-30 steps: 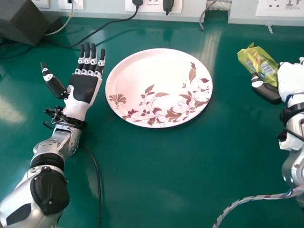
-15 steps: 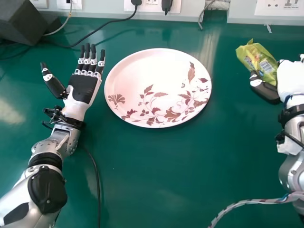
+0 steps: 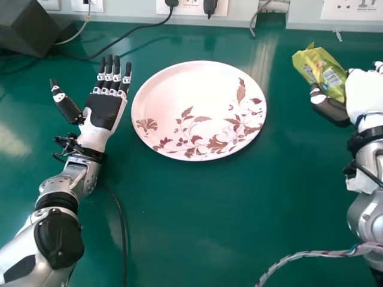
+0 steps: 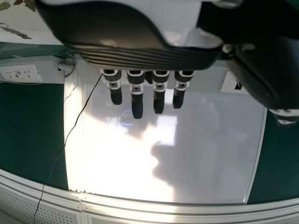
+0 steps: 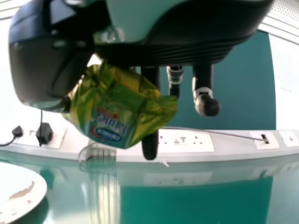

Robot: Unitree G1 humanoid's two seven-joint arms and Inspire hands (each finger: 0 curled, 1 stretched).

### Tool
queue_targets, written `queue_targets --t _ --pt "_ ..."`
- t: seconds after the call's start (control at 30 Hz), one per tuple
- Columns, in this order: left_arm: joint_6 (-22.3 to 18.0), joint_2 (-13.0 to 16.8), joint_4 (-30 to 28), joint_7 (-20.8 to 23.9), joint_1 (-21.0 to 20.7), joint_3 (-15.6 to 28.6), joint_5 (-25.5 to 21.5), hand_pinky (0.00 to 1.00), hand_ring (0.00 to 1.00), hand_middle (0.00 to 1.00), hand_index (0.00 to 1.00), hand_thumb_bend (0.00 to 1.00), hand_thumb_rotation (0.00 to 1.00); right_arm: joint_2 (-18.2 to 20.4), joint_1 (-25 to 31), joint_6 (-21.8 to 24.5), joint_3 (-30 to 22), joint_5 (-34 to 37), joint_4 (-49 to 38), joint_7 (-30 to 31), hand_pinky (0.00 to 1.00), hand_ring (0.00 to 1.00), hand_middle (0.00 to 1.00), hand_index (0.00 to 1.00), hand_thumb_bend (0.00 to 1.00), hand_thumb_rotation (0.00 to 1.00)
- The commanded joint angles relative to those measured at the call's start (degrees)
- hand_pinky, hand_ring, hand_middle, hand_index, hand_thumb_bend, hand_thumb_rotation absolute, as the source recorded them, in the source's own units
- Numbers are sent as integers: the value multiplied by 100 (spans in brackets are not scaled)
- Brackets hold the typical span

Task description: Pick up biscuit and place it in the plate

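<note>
In the head view my right hand is at the right side, its thumb and fingers holding the yellow-green biscuit packet. The right wrist view shows the packet pinched between thumb and fingers of my right hand, above the table. The white plate with a leaf pattern lies between the hands, apart from both. My left hand is left of the plate, palm up with straight fingers; the left wrist view shows the left hand's fingers extended.
A dark box stands at the back left, with black cables near it. Wall sockets line the back edge. A braided cable crosses the front right of the green table.
My right hand has moved slightly leftward with the packet in its grasp. The plate and my left arm look the same, apart from a slight early shift of the whole view.
</note>
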Motion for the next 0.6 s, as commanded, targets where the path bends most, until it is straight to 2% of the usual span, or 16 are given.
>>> queue_targets --t 0.0,0.1,0.43,0.57 --pt "28 -53 93 29 217 40 11 100 90 97 100 97 50 42 -60 -81 -114 -104 -170 22 6 17 28 49 48 4" --pt "23 -66 92 -69 241 17 30 100 89 97 100 96 48 88 -77 -162 -168 -155 -264 66 7 18 28 49 48 4" --pt "24 -91 70 96 264 76 -15 100 89 97 100 95 47 315 -165 -424 -273 -403 -615 311 7 17 27 49 48 4" --pt "43 -86 78 10 285 58 -3 100 89 96 100 95 45 471 -199 -549 -319 -430 -791 317 7 17 27 49 48 4"
